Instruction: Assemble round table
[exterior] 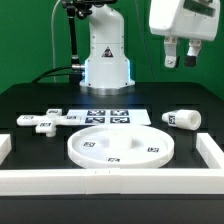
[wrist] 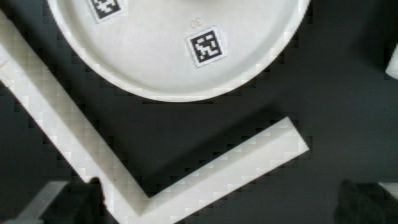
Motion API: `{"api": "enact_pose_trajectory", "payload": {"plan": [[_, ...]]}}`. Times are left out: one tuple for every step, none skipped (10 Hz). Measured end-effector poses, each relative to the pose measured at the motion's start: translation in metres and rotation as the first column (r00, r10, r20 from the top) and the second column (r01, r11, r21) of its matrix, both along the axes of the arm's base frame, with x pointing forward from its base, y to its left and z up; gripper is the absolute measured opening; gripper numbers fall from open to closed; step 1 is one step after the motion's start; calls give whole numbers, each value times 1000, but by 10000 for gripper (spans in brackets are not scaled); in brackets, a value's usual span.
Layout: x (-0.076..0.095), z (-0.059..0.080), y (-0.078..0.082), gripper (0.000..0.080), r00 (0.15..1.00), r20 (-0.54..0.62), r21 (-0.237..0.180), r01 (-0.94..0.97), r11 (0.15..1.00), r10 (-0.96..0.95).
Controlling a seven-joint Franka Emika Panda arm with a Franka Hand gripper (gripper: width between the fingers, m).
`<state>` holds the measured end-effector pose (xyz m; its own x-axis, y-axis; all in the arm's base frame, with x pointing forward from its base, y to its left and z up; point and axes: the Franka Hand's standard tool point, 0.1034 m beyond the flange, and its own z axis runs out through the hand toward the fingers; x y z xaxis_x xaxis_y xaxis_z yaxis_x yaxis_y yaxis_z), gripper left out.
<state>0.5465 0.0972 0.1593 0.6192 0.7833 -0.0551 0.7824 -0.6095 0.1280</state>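
Note:
The large rimmed round disc (exterior: pixel 119 147) lies flat at the front middle of the black table, with tags on top. The cross-shaped foot piece (exterior: pixel 42 122) lies at the exterior view's left. The short cylinder leg (exterior: pixel 182 119) lies on its side at the exterior view's right. My gripper (exterior: pixel 182 56) hangs high above the table at the upper right, above the leg, open and empty. In the wrist view the disc (wrist: pixel 169 45) shows with two tags. My fingertips (wrist: pixel 50 205) sit dark at the frame's edge, wide apart, with nothing between them.
The marker board (exterior: pixel 108 117) lies behind the disc. A white rectangular border wall (exterior: pixel 110 180) runs along the table's front and sides; its corner shows in the wrist view (wrist: pixel 205 170). The robot base (exterior: pixel 106 60) stands at the back.

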Motion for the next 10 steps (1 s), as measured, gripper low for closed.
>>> {"api": "enact_pose_trajectory", "payload": {"plan": [[0,0,0,650,1000,0,0,0,1000,0],[0,0,0,650,1000,0,0,0,1000,0],[0,0,0,650,1000,-1,1,0,1000,0],[0,-2,-3,650,1000,-4,2,-19,1000,19],[-4,-11,-18,650,996,-9,6,-83,997,83],[-8,-23,-37,650,992,-19,15,-126,992,126],[-9,-38,-52,650,987,-31,23,-156,988,156],[-7,-50,-60,650,982,-21,32,-188,982,189],[-8,-60,-68,650,981,-28,39,-190,981,191],[-7,-57,-65,650,982,-26,38,-188,981,189]]}}
